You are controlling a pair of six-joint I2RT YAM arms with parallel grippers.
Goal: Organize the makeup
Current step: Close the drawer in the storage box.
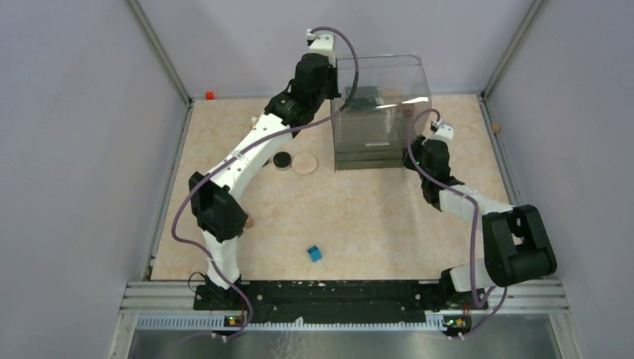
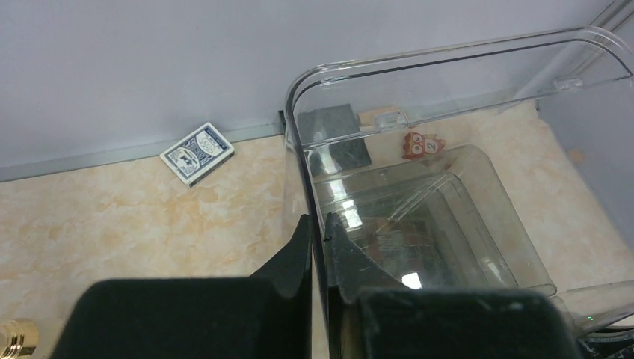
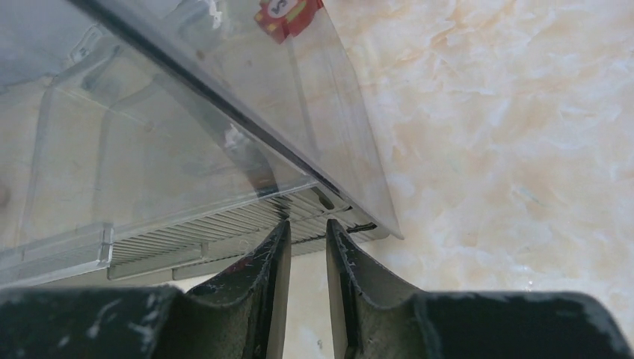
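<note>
A clear plastic organizer (image 1: pixel 381 112) stands at the back of the table. My left gripper (image 1: pixel 336 84) is shut on its left wall; in the left wrist view the jaws (image 2: pixel 318 221) pinch the clear wall (image 2: pixel 299 127). A dark square palette (image 2: pixel 338 137) lies behind the organizer. My right gripper (image 1: pixel 413 147) is at the organizer's front right corner; its jaws (image 3: pixel 306 222) stand a narrow gap apart, empty, tips against the ribbed base (image 3: pixel 187 239). A black round compact (image 1: pixel 282 160) and a beige round disc (image 1: pixel 304 162) lie left of the organizer. A gold cap (image 2: pixel 15 336) shows at the left edge.
A grey-blue patterned card box (image 2: pixel 197 152) lies by the back wall. A red owl figure (image 2: pixel 422 144) sits behind the organizer. A small blue cube (image 1: pixel 314 253) lies near the front. A small orange thing (image 1: pixel 210 96) is at the back left corner.
</note>
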